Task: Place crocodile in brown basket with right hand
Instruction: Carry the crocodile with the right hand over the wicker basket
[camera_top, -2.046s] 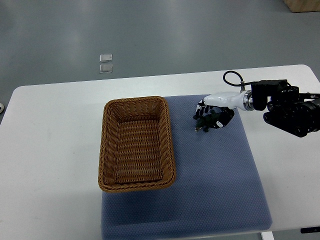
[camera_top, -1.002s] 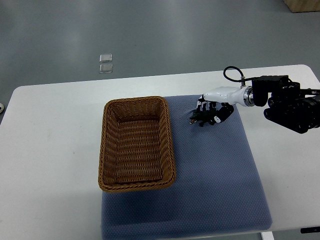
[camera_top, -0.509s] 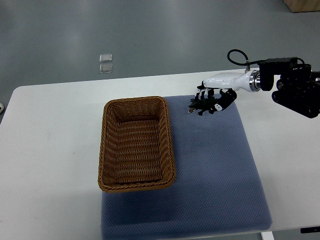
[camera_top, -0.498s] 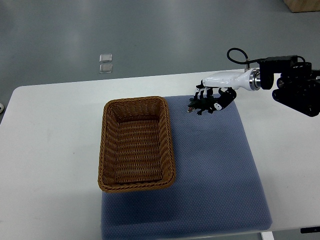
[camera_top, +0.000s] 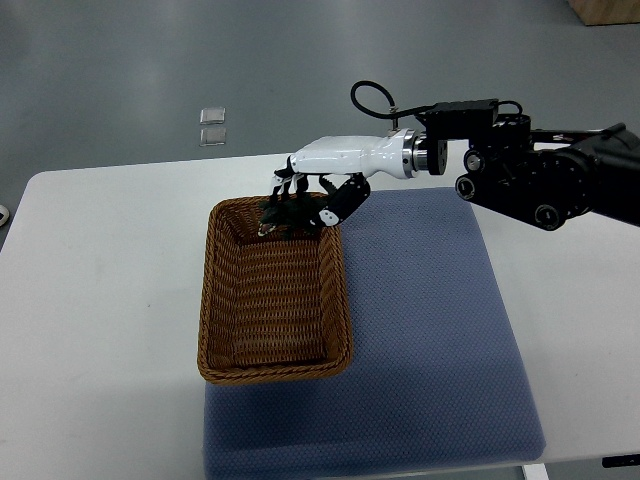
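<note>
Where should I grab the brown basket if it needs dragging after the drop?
I'd take the brown basket by its near short rim, from above: the upright wall ends in a thick edge to pinch, and that end is clear of the right hand holding the crocodile over the far end.

You have a white table (camera_top: 110, 300) with rounded corners filling most of the view. A blue-grey textured mat (camera_top: 430, 330) lies flat on its right half, and the mat's near edge reaches the table's front edge. Beyond the table you see grey floor (camera_top: 300, 70). Two small clear squares (camera_top: 211, 125) sit on that floor, one just behind the other, close to the table. At the top right corner a tan, box-like corner (camera_top: 605, 10) pokes into view. A pale round object (camera_top: 3, 215) shows at the left edge; you cannot tell what it is.
</note>
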